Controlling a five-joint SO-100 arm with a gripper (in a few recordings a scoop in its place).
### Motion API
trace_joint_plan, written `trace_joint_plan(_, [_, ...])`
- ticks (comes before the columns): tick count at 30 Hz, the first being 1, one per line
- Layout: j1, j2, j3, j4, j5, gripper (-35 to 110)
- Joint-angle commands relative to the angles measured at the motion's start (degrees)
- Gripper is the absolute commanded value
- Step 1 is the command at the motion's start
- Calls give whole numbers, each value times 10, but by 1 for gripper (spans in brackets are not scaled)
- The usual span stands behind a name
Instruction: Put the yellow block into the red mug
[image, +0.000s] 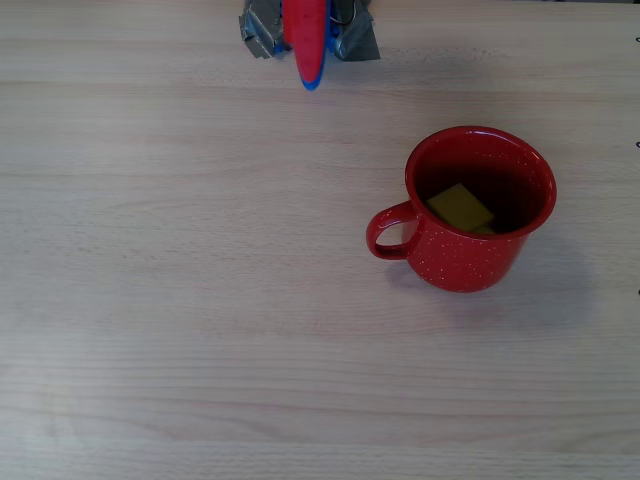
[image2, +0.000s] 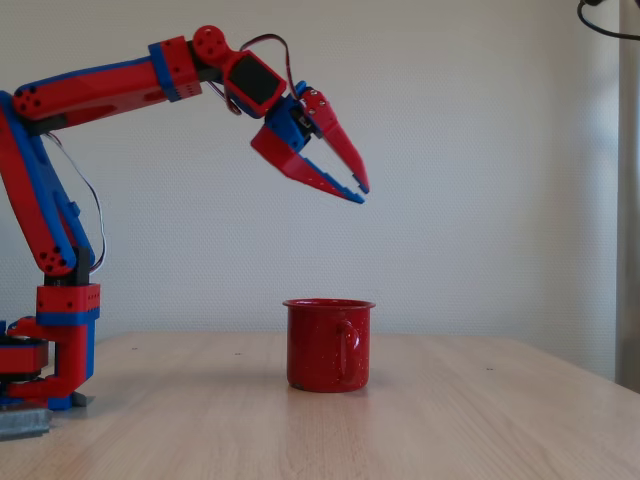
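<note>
Yellow block (image: 461, 207): lies inside the red mug (image: 478, 211), on its dark floor, tilted, toward the handle side of the interior in the overhead view. The mug wall surrounds it on all sides; only the open mouth above gives access.

Red mug: upright on the desk (image: 180, 330), handle pointing left in the overhead view. In the fixed view the mug (image2: 328, 345) stands alone, handle facing the camera. Bare desk surface surrounds the mug on every side in both views; the broadest open stretch lies left of the mug and toward the bottom edge of the overhead picture. The mug sits closer to the right edge of that picture than to the left.

Gripper (image2: 358, 189): in the fixed view it hangs in the air well above the mug, tips angled downward and roughly over the mug's rim line, with clear air between them. Fingers (image2: 335, 140) stand slightly apart at the tips, holding nothing. In the overhead view the gripper (image: 309, 60) shows at the top edge, up and left of the mug, well apart from it and from the block.
</note>
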Motion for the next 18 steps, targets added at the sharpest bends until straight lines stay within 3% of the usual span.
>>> trace_joint_plan(1, [-5,73,17,30,11,0])
trace_joint_plan(18, [-7,359,328,64,10,0])
